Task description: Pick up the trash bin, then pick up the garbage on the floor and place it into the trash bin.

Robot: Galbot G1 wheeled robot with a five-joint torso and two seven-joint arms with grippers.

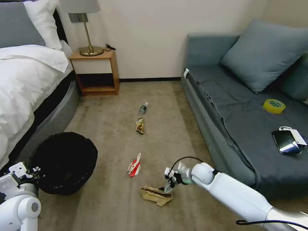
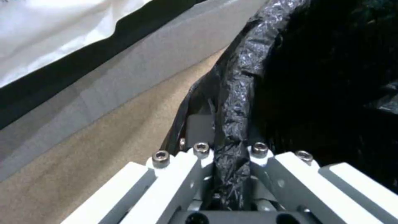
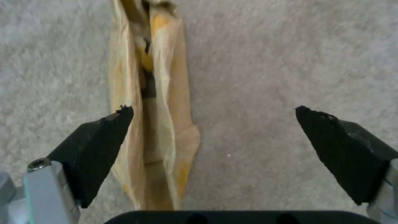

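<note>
Right gripper (image 3: 213, 121), jaws spread wide, hangs over the brown paper bag (image 3: 153, 124) on the carpet, bag beside one jaw; left gripper (image 2: 230, 161) clamps the trash bin (image 1: 64, 162) rim.

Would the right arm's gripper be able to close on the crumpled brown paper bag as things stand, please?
Probably yes. The right gripper hangs open just above the crumpled brown paper bag, with only bare carpet around. The bag sits off-centre, against one fingertip, so a small sideways shift may help.
</note>
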